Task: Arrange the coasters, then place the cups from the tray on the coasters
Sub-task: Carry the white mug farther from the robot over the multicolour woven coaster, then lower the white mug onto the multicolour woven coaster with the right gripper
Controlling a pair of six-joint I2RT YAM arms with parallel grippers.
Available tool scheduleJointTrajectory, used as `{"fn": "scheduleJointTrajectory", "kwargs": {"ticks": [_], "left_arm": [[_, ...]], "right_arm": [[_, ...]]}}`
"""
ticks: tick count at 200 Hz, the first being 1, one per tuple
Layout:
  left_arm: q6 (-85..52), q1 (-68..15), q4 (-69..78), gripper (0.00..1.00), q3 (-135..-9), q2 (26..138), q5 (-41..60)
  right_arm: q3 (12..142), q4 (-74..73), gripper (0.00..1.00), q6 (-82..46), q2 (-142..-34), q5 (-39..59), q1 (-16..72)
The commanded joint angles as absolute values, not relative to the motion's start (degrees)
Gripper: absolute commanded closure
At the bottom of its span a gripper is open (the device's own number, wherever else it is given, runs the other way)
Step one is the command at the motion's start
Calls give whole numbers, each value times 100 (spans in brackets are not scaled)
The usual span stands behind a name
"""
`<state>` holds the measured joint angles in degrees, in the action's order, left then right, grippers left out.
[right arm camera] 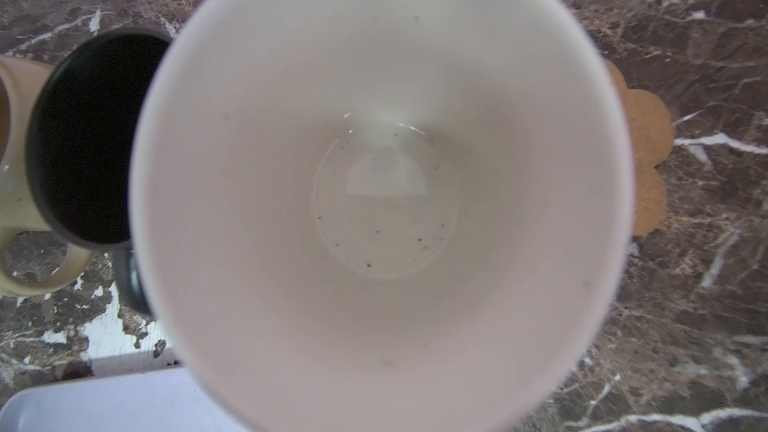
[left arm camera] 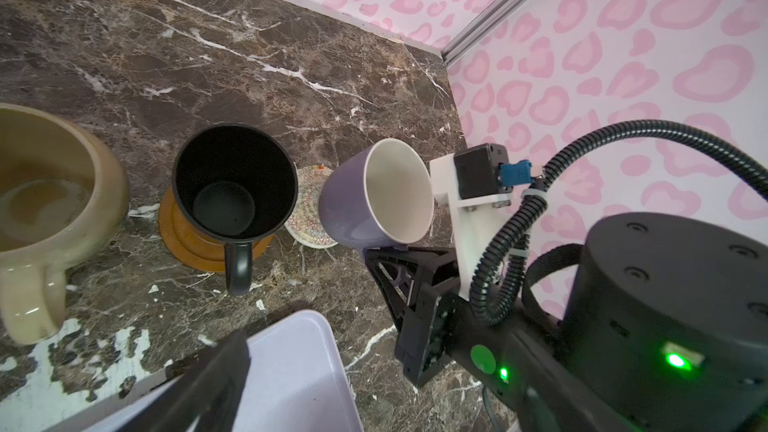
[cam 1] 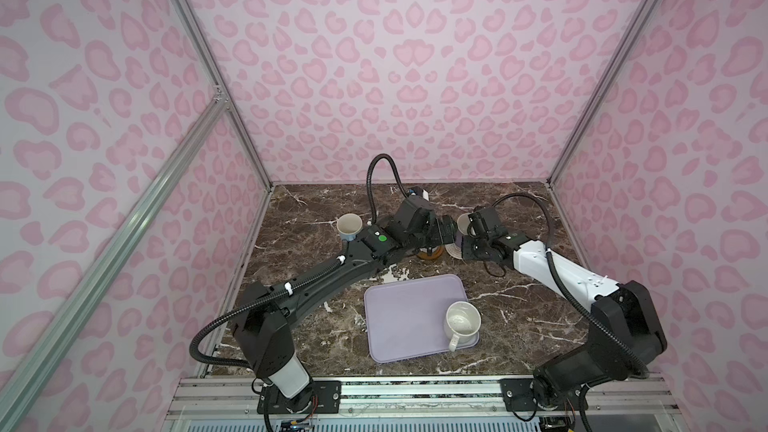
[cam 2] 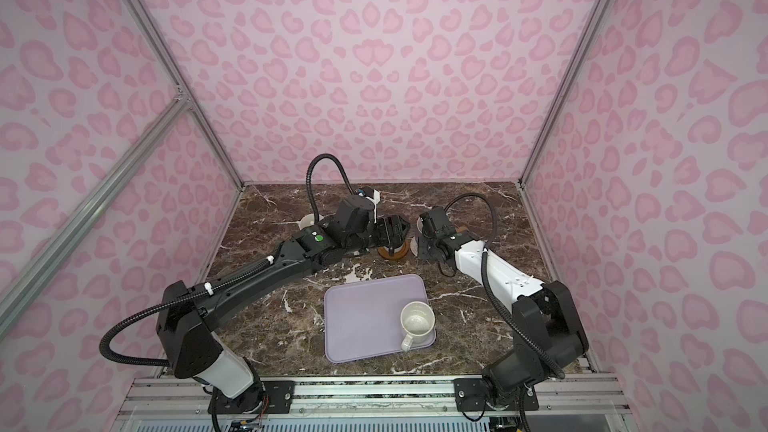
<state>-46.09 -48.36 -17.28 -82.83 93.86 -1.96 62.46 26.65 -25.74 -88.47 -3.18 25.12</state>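
My right gripper is shut on the handle of the lavender cup, which hangs tilted beside the cream woven coaster. That cup's white inside fills the right wrist view. A black cup stands on the brown wooden coaster, with a pale yellow cup beside it. My left gripper is open and empty near the black cup. A tan flower-shaped coaster lies bare. The speckled cup stands on the lavender tray. A light blue cup stands at the back left.
Pink-patterned walls with metal posts enclose the brown marble table on three sides. The left arm stretches diagonally across the table's left half and hides the pale yellow cup in both top views. The two grippers are close together at the back middle.
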Motion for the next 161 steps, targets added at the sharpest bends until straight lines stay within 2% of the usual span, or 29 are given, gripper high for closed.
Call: {"fn": "scheduleJointTrajectory", "kwargs": {"ticks": [1, 161], "left_arm": [[-4687, -4827, -1736, 3, -8359, 9467, -247], [-4844, -4815, -1716, 3, -8209, 9564, -264]], "right_arm": [[6346, 2343, 100, -2476, -8997, -427, 2489], [6591, 2253, 100, -2336, -9921, -460, 2390]]}}
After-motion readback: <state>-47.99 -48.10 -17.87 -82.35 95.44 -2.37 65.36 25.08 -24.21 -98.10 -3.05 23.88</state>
